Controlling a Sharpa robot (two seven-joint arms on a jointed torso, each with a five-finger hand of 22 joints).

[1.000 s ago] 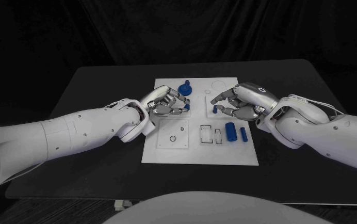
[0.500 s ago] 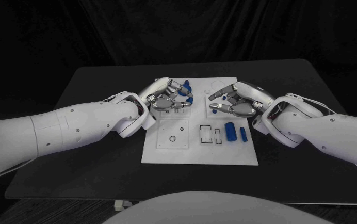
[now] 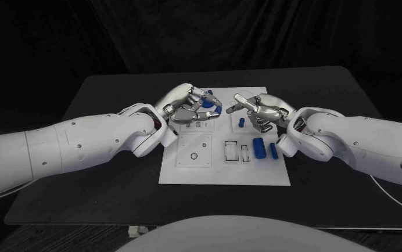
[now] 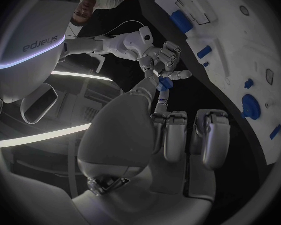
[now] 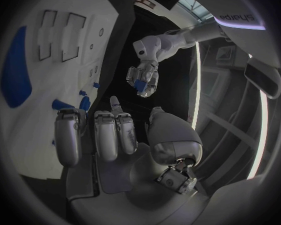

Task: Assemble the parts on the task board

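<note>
Left hand (image 3: pixel 191 108) apparently pinches 1 blue part (image 3: pixel 218 110).

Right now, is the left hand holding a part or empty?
Holding one. The left hand pinches a small blue part at its fingertips above the task board; the right wrist view shows the same.

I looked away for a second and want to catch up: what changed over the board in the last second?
Both hands moved toward each other. The left robot hand rose, pinching a small blue part at its fingertips. The right robot hand opened its fingers above a small blue peg. The two blue cylinders on the task board stayed put.
</note>
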